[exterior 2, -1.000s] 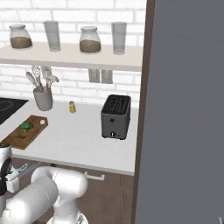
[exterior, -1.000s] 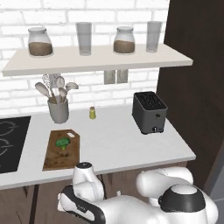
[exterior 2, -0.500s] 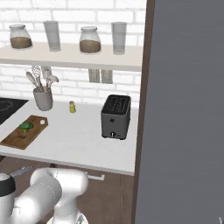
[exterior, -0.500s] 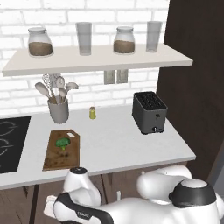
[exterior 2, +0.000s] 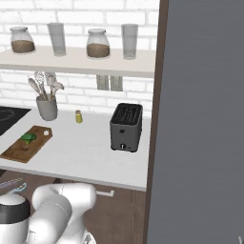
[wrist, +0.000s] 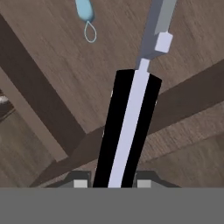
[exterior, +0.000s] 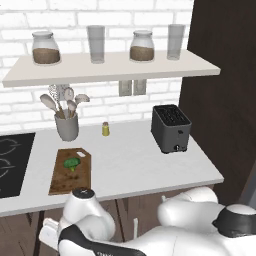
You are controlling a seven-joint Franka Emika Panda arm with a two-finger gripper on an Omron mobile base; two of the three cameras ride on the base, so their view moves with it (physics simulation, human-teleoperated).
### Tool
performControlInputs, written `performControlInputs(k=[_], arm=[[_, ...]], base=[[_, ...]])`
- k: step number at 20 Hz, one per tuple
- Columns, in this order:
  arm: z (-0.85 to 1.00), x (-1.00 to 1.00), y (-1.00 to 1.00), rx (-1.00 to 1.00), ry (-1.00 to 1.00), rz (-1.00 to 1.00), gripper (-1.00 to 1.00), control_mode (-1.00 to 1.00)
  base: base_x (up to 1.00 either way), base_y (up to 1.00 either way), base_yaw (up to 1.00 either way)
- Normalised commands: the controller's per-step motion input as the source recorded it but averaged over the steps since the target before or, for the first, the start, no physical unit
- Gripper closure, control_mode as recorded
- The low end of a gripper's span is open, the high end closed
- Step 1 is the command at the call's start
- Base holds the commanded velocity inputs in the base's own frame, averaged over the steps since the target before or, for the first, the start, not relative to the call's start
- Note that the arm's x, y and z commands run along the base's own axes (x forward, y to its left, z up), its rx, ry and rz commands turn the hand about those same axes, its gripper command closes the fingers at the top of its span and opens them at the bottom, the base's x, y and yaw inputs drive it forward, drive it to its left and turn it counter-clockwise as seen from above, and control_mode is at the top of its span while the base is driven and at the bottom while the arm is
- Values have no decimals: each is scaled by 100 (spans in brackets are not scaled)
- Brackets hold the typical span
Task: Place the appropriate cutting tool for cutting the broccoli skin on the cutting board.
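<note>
I have the small knife with the black handle and thin grey blade held between my two dark finger tips, so my gripper is closed on it. I am low down by the wood, near a light blue peeler. The pick-up looks done. The dark brown wooden cutting board sits up on the white counter, with the little green broccoli on it. I think lifting the knife up and laying it on the board is what is left.
</note>
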Motion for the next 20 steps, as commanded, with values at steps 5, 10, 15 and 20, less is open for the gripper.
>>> performControlInputs(k=[5, 10, 15, 20], arm=[[68, 0, 0, 0, -8, -21, 100, -100], [47, 18, -2, 0, -3, -17, 100, -100], [14, 46, -24, 1, -2, -6, 100, -100], [24, 61, -43, 9, -1, 0, 100, -100]], base=[[0, 0, 0], [0, 0, 0], [0, 0, 0], [0, 0, 0]])
